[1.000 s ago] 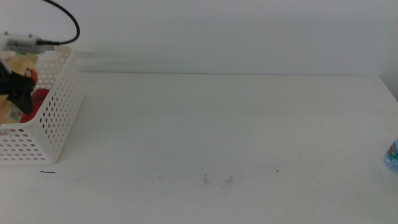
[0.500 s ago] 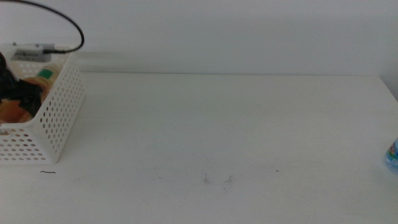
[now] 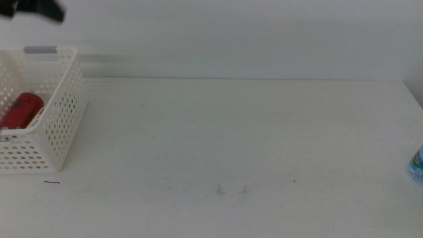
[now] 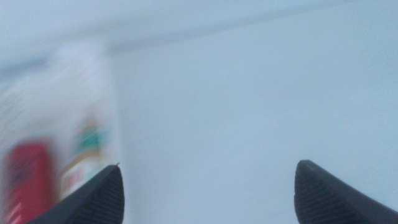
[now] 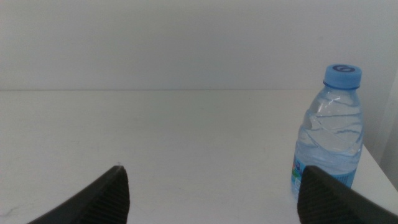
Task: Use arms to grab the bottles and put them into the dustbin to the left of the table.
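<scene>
1. Middle view: the left gripper, which was down in the basket a moment ago, has lifted away to the top corner. The red can now lies uncovered inside the basket. At the far right edge of the table, the water bottle has not moved.
2. Left wrist view: though blurred, the jaws stand wide apart and empty, above the red can and the yellowish bottle lying side by side in the basket. That drop looks finished.
3. Right wrist view: the right gripper waits spread open, holding nothing, with the water bottle upright just beside one jaw. This bottle is the only one left to bin.
</scene>
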Controlling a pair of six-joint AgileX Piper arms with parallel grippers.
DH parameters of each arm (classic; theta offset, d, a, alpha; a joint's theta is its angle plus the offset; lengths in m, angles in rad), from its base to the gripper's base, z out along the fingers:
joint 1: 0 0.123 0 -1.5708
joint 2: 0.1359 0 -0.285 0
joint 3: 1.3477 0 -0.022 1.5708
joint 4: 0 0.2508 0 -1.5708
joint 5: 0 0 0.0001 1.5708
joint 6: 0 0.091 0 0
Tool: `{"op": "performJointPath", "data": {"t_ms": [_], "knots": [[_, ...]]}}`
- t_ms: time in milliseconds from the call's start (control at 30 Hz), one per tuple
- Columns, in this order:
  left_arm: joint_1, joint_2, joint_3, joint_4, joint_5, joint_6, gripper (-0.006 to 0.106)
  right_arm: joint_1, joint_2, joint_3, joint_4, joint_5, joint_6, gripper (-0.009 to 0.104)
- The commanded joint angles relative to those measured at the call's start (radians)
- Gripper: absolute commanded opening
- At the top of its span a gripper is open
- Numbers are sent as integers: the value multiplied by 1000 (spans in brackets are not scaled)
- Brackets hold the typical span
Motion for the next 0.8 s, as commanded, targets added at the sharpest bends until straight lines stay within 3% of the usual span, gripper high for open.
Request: {"op": "performJointPath", "data": {"t_ms": [0,67,367,767], "knots": [[-47,-77,3,-104,10,19,94,-4,-5,4,-5,-11,-1,87],[-122,-151,16,-129,10,41,94,-4,-5,4,-5,-11,-1,87],[-435,-299,16,-86,10,-11,94,-4,-5,4,-5,-11,5,87],[-468,-305,16,-87,10,-7,94,-4,-5,4,-5,-11,7,87]]}}
